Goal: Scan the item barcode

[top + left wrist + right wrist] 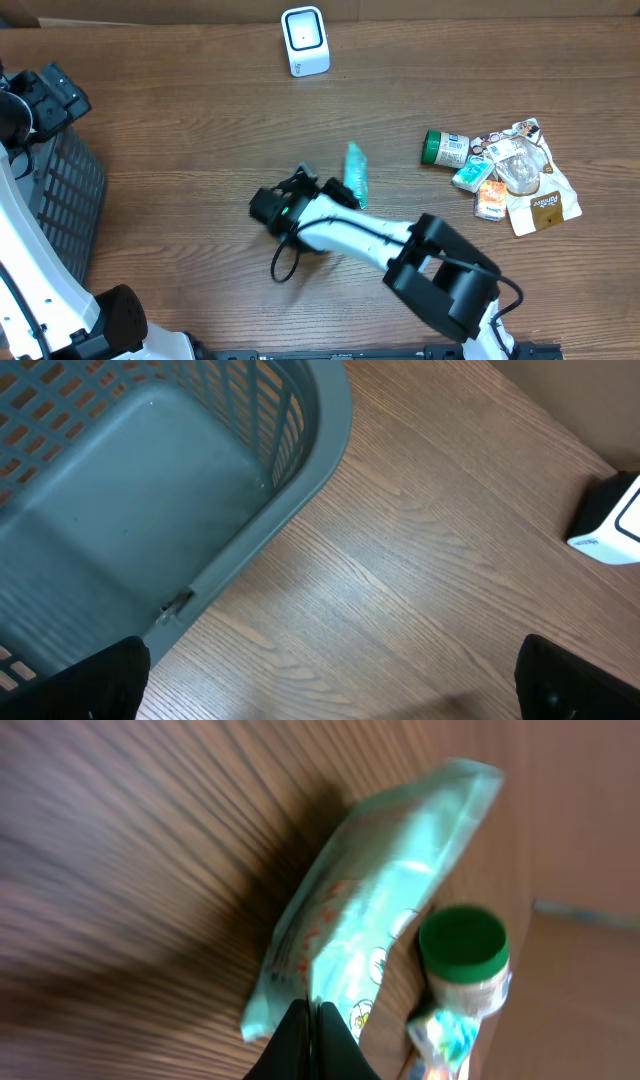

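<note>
Centrally on the worktop (180, 150) we find the teal packet (356, 172), its length running between the near and far edges; the right gripper (312, 1020) meets its near end, and the wrist view shows the two fingers pressed together on the packet's lower seam, which we read as a thin pinch on that edge; a dark shadow beside the packet hints that it is raised a little, though we cannot be sure. We judge the packet light, soft and limp, with a slick film skin; held by one end it is likely to droop or swing, and so narrow a pinch may slip; a hold on the flat sealed seam, rather than the puffed body, would spare the contents and leave the printed faces free to show; we cannot make out a barcode on the visible face. The scanner (305, 40) stands at the far edge, well apart from the packet; the left gripper (325, 685) hangs spread wide and empty beside the rim of the basket (310, 470) at the left edge; a green-lidded jar (443, 148) and some pouches (515, 180) lie heaped near the right edge.
</note>
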You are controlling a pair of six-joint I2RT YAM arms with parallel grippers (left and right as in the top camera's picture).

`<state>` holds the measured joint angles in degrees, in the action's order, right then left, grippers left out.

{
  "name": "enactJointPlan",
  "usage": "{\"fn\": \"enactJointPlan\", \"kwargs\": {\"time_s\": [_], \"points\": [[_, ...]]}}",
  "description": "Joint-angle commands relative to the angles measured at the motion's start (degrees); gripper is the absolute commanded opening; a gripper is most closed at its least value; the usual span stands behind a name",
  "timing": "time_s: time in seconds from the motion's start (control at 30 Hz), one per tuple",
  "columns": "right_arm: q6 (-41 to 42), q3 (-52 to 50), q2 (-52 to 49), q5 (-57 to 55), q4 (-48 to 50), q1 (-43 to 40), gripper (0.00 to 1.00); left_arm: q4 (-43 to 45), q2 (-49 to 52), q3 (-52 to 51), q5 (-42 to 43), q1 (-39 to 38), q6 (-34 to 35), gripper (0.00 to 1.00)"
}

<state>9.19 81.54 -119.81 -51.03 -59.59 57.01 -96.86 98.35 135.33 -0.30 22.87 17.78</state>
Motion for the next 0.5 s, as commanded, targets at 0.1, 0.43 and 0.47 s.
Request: {"fn": "enactJointPlan", "kwargs": {"time_s": [0.1,0.43,0.47], "points": [[-4.83,1.05,-0.37,0.70,7.63,8.61,0.54,0.07,-0.52,0.68,-0.31,-0.17,-1.05,1.00],[17.49,9.27,3.76,14.80,3.50,5.70,1.00,0.07,-0.52,0.68,-0.31,-0.17,-1.05,1.00],[17.64,9.57,5.97,23.19,3.63,1.66,1.00,0.07,-0.52,0.68,-0.31,-0.20,-1.05,1.00]]}}
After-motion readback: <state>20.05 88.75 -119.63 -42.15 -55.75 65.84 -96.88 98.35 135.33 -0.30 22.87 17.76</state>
